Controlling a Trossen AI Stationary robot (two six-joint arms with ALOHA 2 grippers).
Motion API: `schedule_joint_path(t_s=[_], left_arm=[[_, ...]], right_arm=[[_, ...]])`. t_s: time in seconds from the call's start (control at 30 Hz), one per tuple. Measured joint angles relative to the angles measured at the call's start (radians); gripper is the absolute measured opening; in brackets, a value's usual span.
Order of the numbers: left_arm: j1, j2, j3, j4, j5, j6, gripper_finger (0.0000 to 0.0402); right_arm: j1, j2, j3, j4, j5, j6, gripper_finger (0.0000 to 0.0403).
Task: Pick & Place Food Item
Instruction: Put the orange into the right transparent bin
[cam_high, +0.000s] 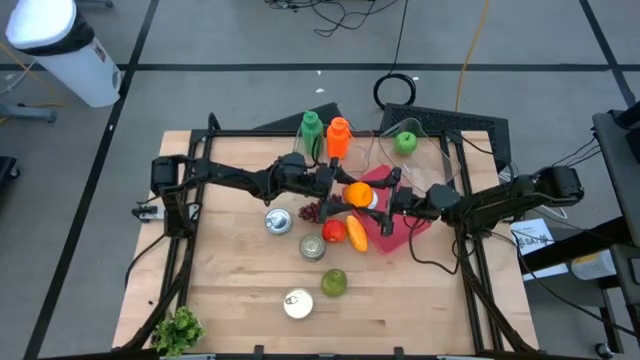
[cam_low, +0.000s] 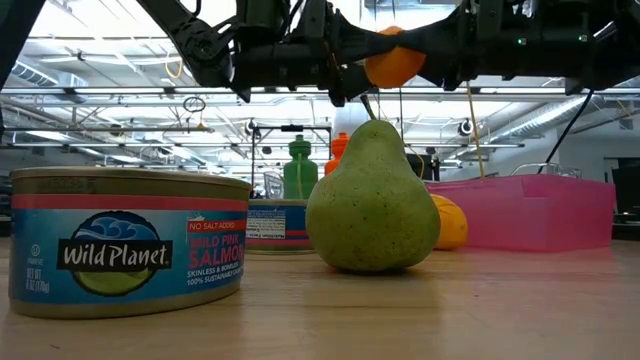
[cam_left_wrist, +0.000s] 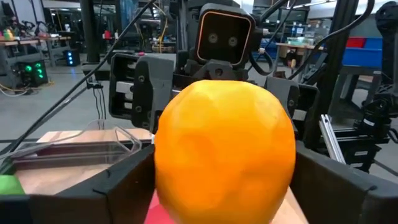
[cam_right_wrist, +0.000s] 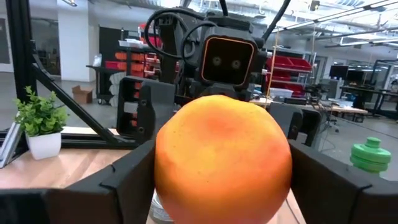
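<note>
Above the middle of the wooden bench (cam_high: 240, 300), an orange (cam_high: 357, 193) hangs in the air between two dark arms that meet over the edge of a pink bin (cam_high: 398, 236). The left gripper (cam_high: 343, 192) and the right gripper (cam_high: 375, 197) face each other, and the right fingers are closed against the orange's sides while the left ones are opening to let go, as in a handover. Below stand a green pear (cam_low: 372, 199), a salmon can (cam_low: 127, 240), a tomato (cam_high: 334, 232) and two bottles (cam_high: 325, 131). The orange looks round, firm and fairly light, with a smooth skin that may slip; gripping across its widest middle seems safest.
</note>
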Motion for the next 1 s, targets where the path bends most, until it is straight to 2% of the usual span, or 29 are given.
schedule_joint_path(t_s=[0.1, 0.2, 0.37, 0.47, 0.53, 0.63, 0.7, 0.87, 1.0], left_arm=[[0.014, -0.017, 0.0, -0.037, -0.003, -0.027, 0.0366], [0.051, -0.084, 0.0, -0.12, 0.006, -0.1, 0.0384], [0.109, -0.181, 0.001, -0.307, 0.01, -0.166, 0.0393], [0.116, -0.191, 0.001, -0.352, 0.007, -0.163, 0.0394], [0.113, -0.189, 0.001, -0.361, 0.007, -0.143, 0.0394], [0.102, -0.173, 0.001, -0.371, 0.007, -0.101, 0.0394], [0.098, -0.172, 0.0, -0.378, 0.006, -0.075, 0.0394], [0.08, -0.173, 0.0, -0.376, 0.006, -0.047, 0.0395], [0.071, -0.173, 0.0, -0.375, 0.006, -0.044, 0.0395]], right_arm=[[0.001, -0.025, 0.0, -0.058, 0.057, 0.0, 0.0295], [-0.006, -0.081, 0.0, -0.138, 0.101, 0.01, 0.0295], [-0.013, -0.192, 0.001, -0.248, 0.217, 0.024, 0.0294], [-0.071, -0.264, 0.055, -0.427, 0.331, 0.031, 0.0294], [-0.144, -0.292, 0.121, -0.596, 0.362, 0.06, 0.0294], [-0.297, -0.294, 0.213, -0.857, 0.335, 0.158, 0.0294], [-0.407, -0.268, 0.248, -0.957, 0.267, 0.212, 0.0294], [-0.649, -0.176, 0.254, -1.006, 0.053, 0.297, 0.0294], [-0.741, -0.085, 0.254, -0.991, -0.051, 0.325, 0.0293]])
